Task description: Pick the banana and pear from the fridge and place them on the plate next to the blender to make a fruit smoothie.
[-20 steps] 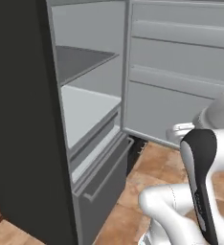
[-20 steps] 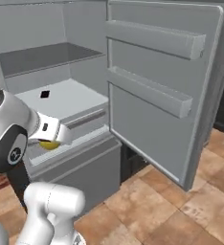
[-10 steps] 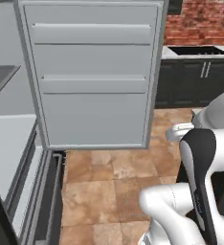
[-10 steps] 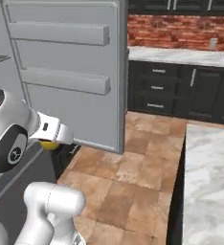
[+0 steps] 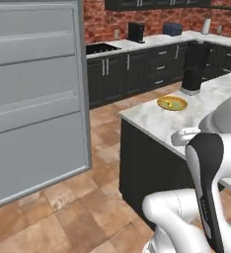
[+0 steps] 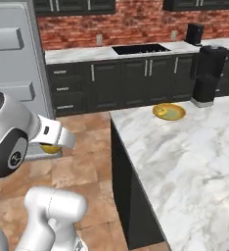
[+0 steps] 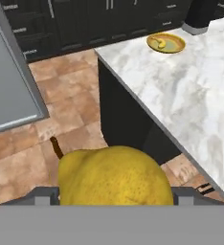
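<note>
A plump yellow pear (image 7: 115,174) with a dark stem sits between my fingers, low in the hand view. My gripper (image 7: 115,192) is shut on it. From the right base view the pear (image 6: 50,148) peeks out under the gripper (image 6: 52,145), held above the floor left of the island. The yellow plate (image 7: 178,48) lies on the marble island with the curved banana (image 7: 157,43) on it. Beside it stands the black blender (image 6: 207,73). Plate (image 5: 179,106) and blender (image 5: 194,74) lie ahead to the right. The fridge door (image 5: 33,99) hangs open at the left.
The marble island (image 6: 185,162) with its dark cabinet side (image 6: 128,196) is close on the right. A back counter with a cooktop (image 6: 138,49) and small black appliances (image 5: 135,32) runs along the brick wall. Tiled floor (image 5: 63,207) lies between the fridge door and the island.
The base has turned away from the fridge interior, so the whole scene swung over to the island and back counter. The pear stays in the gripper.
</note>
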Tool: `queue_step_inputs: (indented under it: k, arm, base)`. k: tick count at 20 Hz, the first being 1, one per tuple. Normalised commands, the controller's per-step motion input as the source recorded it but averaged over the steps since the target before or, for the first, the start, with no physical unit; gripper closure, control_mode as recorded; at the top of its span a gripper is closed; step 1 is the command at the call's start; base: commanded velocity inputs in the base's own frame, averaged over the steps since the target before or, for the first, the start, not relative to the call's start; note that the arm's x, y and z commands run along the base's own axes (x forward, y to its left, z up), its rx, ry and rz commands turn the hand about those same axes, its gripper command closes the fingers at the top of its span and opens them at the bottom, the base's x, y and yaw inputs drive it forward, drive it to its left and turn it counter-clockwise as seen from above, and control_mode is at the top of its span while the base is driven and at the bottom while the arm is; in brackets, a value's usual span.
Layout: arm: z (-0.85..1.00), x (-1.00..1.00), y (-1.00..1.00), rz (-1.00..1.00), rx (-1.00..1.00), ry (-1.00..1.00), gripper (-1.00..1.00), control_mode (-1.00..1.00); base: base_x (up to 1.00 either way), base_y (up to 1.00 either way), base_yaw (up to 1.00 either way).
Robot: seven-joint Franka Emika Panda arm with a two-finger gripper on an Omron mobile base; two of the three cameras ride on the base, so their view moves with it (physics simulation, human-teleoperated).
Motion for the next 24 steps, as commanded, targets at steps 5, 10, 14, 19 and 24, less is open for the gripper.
queue_step_inputs:
  k: [5, 10, 14, 19, 24]
  arm:
    - [0.00, 0.00, 0.00, 0.00, 0.00, 0.00, 1.00, 1.00]
    - [0.00, 0.00, 0.00, 0.00, 0.00, 0.00, 1.00, 1.00]
    - [0.00, 0.00, 0.00, 0.00, 0.00, 0.00, 1.00, 1.00]
    - [0.00, 0.00, 0.00, 0.00, 0.00, 0.00, 1.00, 1.00]
    - [0.00, 0.00, 0.00, 0.00, 0.00, 0.00, 1.00, 1.00]
  base:
    - [0.62, 0.38, -0.67]
    - [0.55, 0.42, -0.57]
    - [0.79, 0.11, -0.32]
    - [0.80, -0.05, -0.09]
    - [0.23, 0.00, -0.11]
